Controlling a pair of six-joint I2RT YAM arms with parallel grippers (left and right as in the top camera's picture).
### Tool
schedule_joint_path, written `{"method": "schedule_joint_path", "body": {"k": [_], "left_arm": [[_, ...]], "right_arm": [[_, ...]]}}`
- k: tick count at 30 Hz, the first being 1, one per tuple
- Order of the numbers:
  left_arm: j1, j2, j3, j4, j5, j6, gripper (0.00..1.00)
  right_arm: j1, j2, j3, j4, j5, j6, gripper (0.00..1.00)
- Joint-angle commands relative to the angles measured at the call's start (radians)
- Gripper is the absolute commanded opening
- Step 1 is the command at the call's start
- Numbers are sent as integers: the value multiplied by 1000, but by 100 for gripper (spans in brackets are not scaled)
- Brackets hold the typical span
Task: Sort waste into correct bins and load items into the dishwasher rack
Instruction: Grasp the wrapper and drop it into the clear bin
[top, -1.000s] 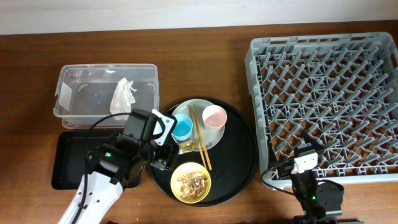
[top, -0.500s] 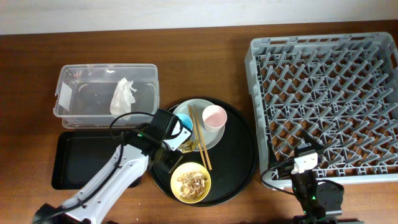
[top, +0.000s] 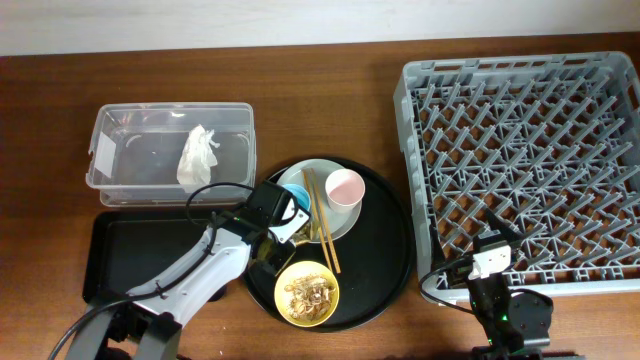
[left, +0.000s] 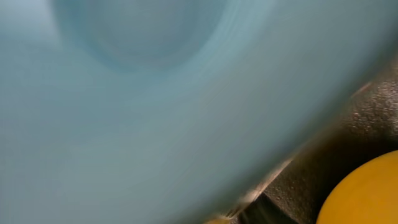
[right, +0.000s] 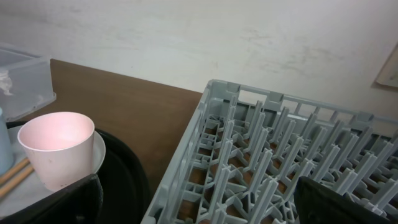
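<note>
My left gripper (top: 285, 218) is down on the round black tray, right at the blue cup (top: 296, 203); its jaws are hidden. The cup's blue wall (left: 155, 106) fills the left wrist view. The pink cup (top: 343, 187) and the chopsticks (top: 321, 228) rest on the pale plate (top: 322, 172). A gold wrapper (top: 303, 238) lies by the chopsticks. The yellow bowl (top: 307, 291) holds food scraps. The tissue (top: 197, 155) lies in the clear box (top: 130, 135). My right gripper (right: 199, 202) is open and empty at the grey rack's (top: 530, 160) front left corner.
The shallow black tray (top: 130, 258) lies left of the round black tray (top: 390, 250). The right wrist view shows the pink cup (right: 56, 149) and the rack's edge (right: 205, 124). Bare wooden table lies between the round tray and the rack.
My left gripper has come almost straight down at the blue cup. The right arm has not moved.
</note>
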Motion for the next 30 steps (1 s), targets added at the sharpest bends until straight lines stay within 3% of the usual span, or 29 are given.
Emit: {"method": "schedule_joint_path", "body": {"k": [1,3,5,8,11,12,14,16,20,24,27,28,29,30], "left_arm": [[-3,8,-6,2,-7,10,8],[-3,3,3,2,-7,10,0],[-3,-45,18,-2,-3,9,0],[-3,-233,87,-113,65,-79,0],[-2,-457,210,-210,152,-88,0],[-2,-496,225,-199,127,-88,0],[-2,-568,231,-89,-190,-88,0],[6,-538,231,39,-361,-88,0],[157,-296,231,215,-407,-88,0],[298,53,231,352,-227,-88,10],[335,95,231,426,-204,-88,16],[336,94,231,431,-204,-88,28],[336,94,231,428,-204,-88,49],[336,94,231,428,-204,-88,57]], "right_arm": [[5,-6,-5,-6,5,9,99],[5,-6,-5,-6,5,9,99],[5,-6,-5,-6,5,9,99],[5,-6,-5,-6,5,9,99],[5,-6,-5,-6,5,9,99],[5,-6,-5,-6,5,9,99],[5,-6,-5,-6,5,9,99],[5,-6,-5,-6,5,9,99],[5,-6,-5,-6,5,9,99],[5,-6,-5,-6,5,9,99],[5,-6,-5,-6,5,9,99],[5,-6,-5,-6,5,9,99],[5,-6,-5,-6,5,9,99],[5,-6,-5,-6,5,9,99]]}}
